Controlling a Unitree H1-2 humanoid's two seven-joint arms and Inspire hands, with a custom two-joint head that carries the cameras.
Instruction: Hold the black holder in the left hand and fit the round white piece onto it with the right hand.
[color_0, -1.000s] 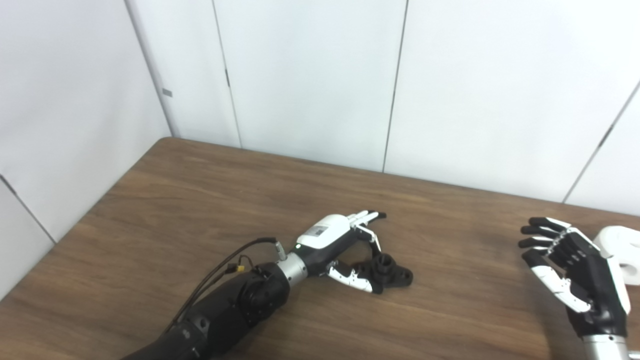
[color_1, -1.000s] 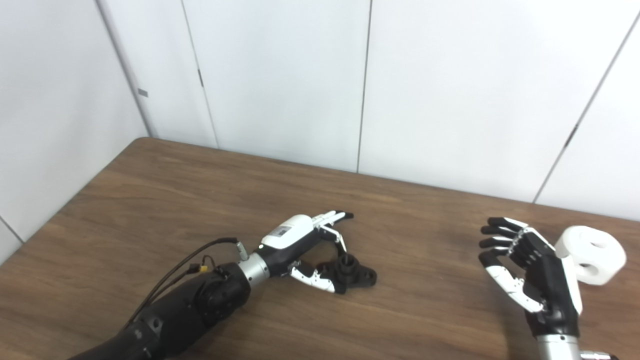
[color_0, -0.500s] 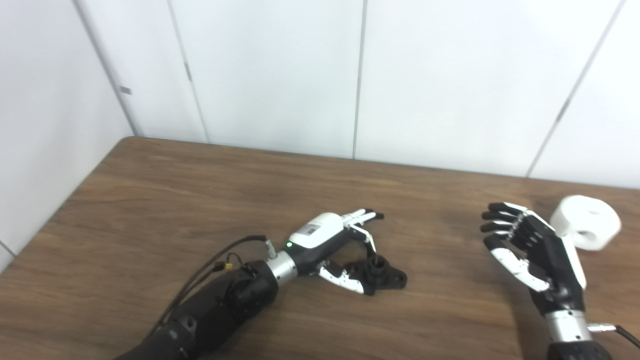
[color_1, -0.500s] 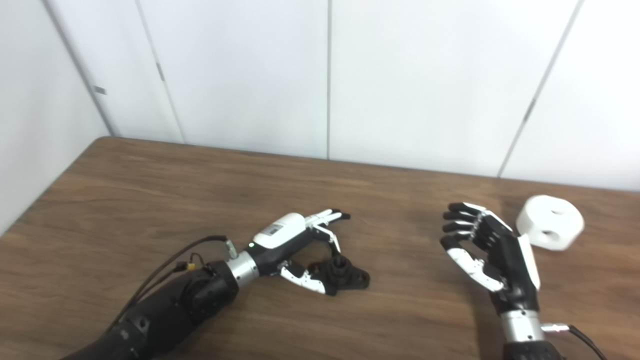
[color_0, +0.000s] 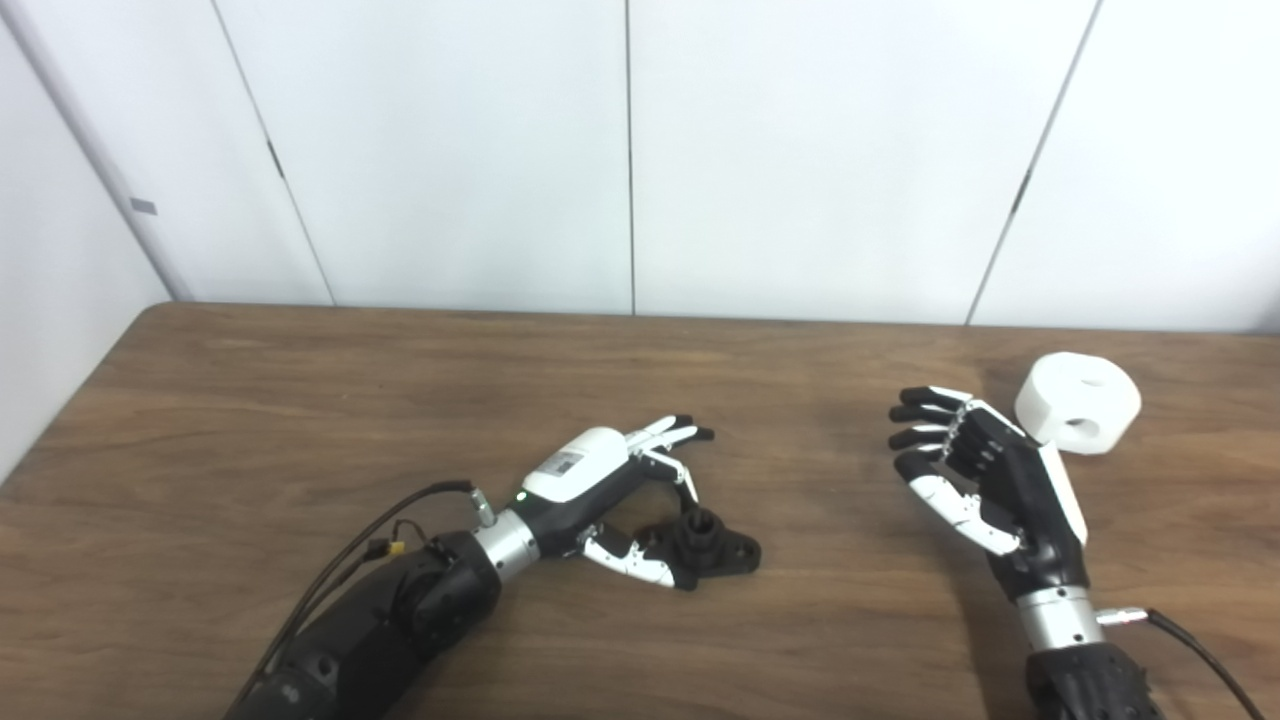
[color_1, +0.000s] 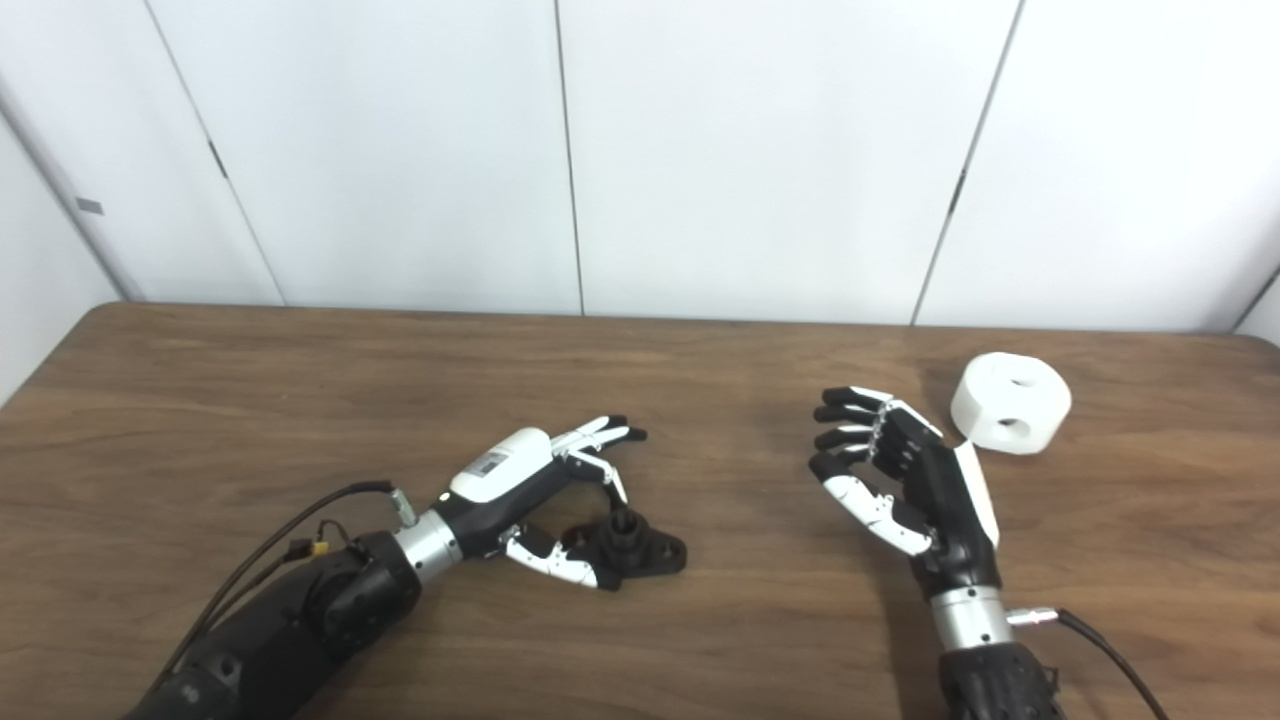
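Wood-grain table (color_0: 300, 400), white panelled wall behind. Left hand (color_0: 610, 485) at centre, thumb and index finger pinching black holder (color_0: 715, 545), other fingers spread. Right hand (color_0: 985, 485) raised, fingers apart, empty. Round white piece (color_0: 1078, 402) with holes, right of frame, on table.

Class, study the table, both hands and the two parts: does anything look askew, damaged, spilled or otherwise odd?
Nothing stands out. The black holder lies flat on the table, held between the left hand's thumb and index finger. The round white piece sits intact beyond the open, empty right hand. No spills or damage are visible.
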